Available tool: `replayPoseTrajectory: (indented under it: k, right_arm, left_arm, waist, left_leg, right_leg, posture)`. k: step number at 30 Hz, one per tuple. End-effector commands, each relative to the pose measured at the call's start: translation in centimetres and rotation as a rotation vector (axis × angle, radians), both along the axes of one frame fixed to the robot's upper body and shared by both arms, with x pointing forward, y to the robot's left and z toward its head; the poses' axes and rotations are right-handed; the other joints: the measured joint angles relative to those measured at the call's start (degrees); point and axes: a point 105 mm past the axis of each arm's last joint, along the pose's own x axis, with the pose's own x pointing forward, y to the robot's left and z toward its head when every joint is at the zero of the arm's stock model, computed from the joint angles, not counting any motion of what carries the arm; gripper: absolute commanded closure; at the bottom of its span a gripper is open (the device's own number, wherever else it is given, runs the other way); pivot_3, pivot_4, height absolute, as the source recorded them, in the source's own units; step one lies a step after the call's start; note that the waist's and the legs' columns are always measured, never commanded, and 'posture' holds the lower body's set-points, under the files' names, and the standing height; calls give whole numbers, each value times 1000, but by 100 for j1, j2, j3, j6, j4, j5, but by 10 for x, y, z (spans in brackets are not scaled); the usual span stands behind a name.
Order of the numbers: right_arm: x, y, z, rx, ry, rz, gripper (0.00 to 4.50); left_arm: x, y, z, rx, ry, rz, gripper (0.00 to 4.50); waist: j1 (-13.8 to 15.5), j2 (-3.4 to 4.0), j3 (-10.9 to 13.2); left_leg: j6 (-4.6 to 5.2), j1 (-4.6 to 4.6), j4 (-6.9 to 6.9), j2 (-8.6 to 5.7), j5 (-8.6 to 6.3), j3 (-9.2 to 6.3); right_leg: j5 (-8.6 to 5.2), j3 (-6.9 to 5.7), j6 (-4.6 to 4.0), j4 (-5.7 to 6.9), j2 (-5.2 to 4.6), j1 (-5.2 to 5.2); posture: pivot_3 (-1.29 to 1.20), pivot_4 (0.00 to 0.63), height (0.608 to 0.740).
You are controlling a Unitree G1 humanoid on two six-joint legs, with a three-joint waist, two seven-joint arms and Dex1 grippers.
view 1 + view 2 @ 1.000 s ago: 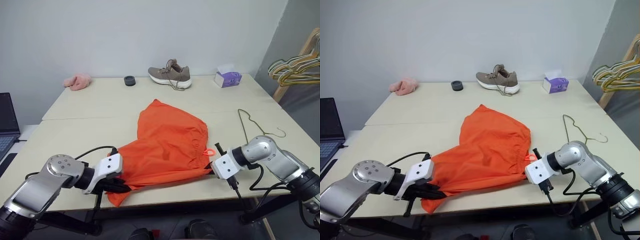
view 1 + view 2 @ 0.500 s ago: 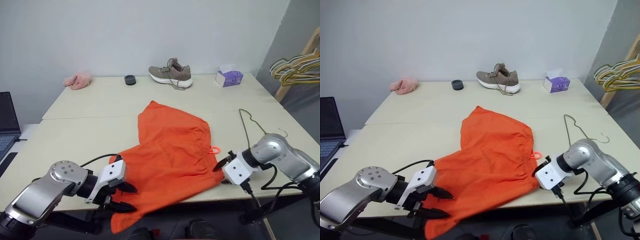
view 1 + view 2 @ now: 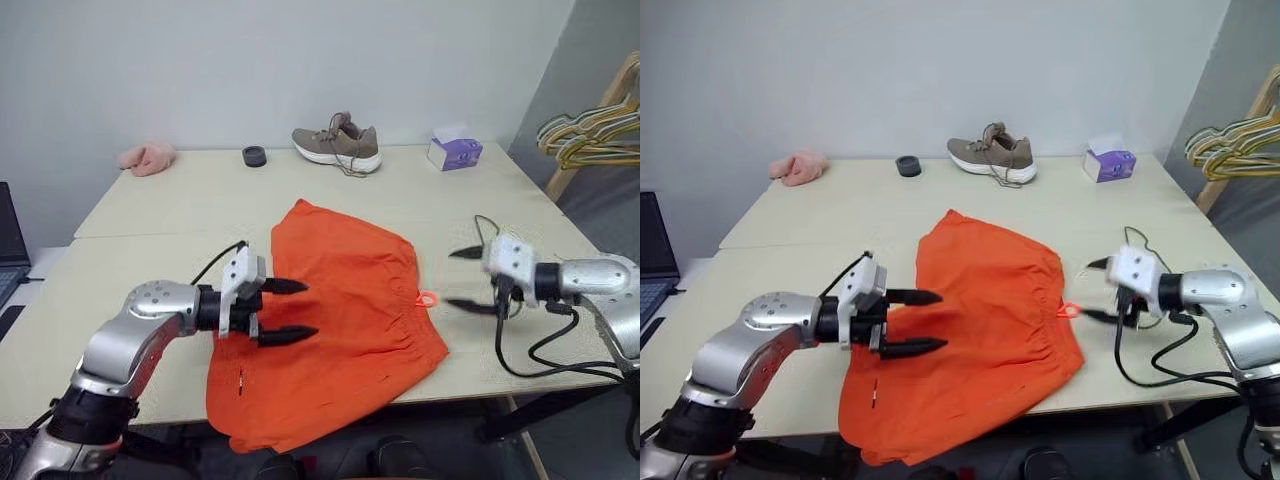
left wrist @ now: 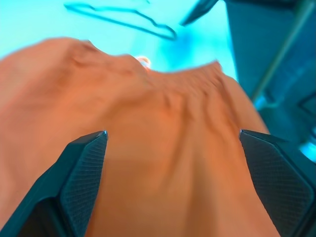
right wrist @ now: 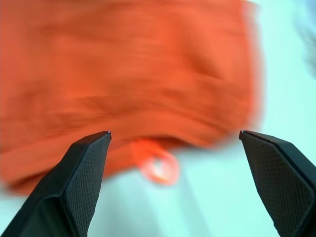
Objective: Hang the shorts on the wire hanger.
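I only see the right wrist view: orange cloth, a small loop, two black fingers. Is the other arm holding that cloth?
Observer: No. The left gripper hovers open over the shorts, gripping nothing.
Operator: Where is the hanger?
Observer: The wire hanger lies flat on the table, beyond the shorts' waistband, on the right gripper's side.
Operator: Anything else up there?
Observer: A shoe sits near the table's far edge.
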Motion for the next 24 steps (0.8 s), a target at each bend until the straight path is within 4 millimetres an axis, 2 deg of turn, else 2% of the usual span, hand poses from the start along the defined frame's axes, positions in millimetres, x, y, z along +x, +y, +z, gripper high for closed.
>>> replayPoseTrajectory:
  k: [1,4,5,7,13,16,20,24]
  right_arm:
    - [13,-39,6,105,-77,-331,55]
    - [18,-80,-13,135,-103,-703,55]
    - [18,-89,-22,134,-84,-797,55]
    - [18,-95,-36,140,-40,-887,55]
    - [29,-101,-63,159,104,-973,55]
    - [36,-110,-74,172,186,-1030,55]
    - [43,-105,-88,202,356,-984,55]
    - [44,-103,-100,175,484,-945,908]
  left_arm:
    - [9,3,13,-5,-60,17,0]
    - [15,-2,19,10,-87,-5,0]
    - [17,-6,22,11,-96,-16,0]
    - [19,-15,30,14,-115,-45,0]
    - [21,-36,44,23,-154,-124,0]
    - [21,-39,46,29,-166,-139,0]
    - [22,-40,47,36,-178,-148,0]
    - [23,-39,46,39,-182,-149,0]
  waist:
    - [-14,1,0]
    - [-84,1,0]
    - [-104,2,0]
    - [-142,8,1]
    - [-332,22,7]
    - [-475,23,7]
    - [-580,24,6]
    - [-631,19,4]
  left_leg:
    - [0,-21,1,0,0,0]
    - [-1,-53,3,0,-1,0]
    - [-1,-69,5,0,-1,-2]
    - [0,-95,9,-8,0,-4]
    - [13,-93,17,-35,-5,8]
    - [16,-92,26,-35,-6,11]
    - [18,-84,31,-35,-5,11]
    - [19,-79,35,-34,-4,6]
  right_leg:
    - [5,1,-4,1,1,-20]
    - [17,0,-20,4,1,-46]
    - [18,-1,-20,5,2,-61]
    - [22,-4,-15,10,6,-85]
    - [34,22,9,6,6,-85]
    - [38,24,16,6,7,-83]
    - [40,25,21,5,8,-73]
    - [41,24,24,1,9,-60]
  posture:
    - [-260,48,740]
    - [-270,49,740]
    - [-270,49,740]
    - [-286,50,740]
    - [-293,49,740]
    - [-293,49,740]
    - [-294,46,740]
    - [-294,46,740]
